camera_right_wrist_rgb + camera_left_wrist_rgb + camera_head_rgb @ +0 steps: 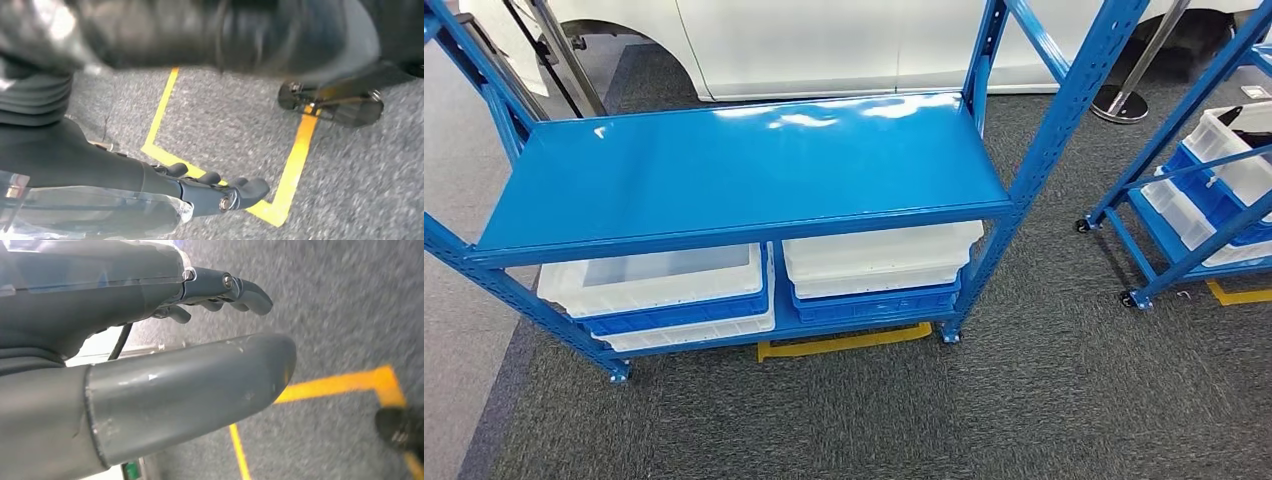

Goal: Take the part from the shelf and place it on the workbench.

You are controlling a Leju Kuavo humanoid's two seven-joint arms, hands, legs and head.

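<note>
A blue metal shelf [734, 170] on castors stands in front of me on grey carpet. Its upper board is glossy blue and carries light reflections. On its lower level sit stacked white and blue bins [659, 285], and a second stack of bins [879, 262] sits to their right. My left hand [150, 305] hangs over the carpet with its thumb and fingers [250, 292] apart, holding nothing. My right hand [150, 185] hangs the same way, its fingers [245, 190] stretched out over yellow floor tape [295, 160].
A second blue shelf [1169, 225] with white and blue bins stands at the right. A white car [824, 40] and a stanchion base [1121, 103] are behind the shelves. Yellow tape [844, 343] marks the floor under the near shelf. Open carpet lies in front.
</note>
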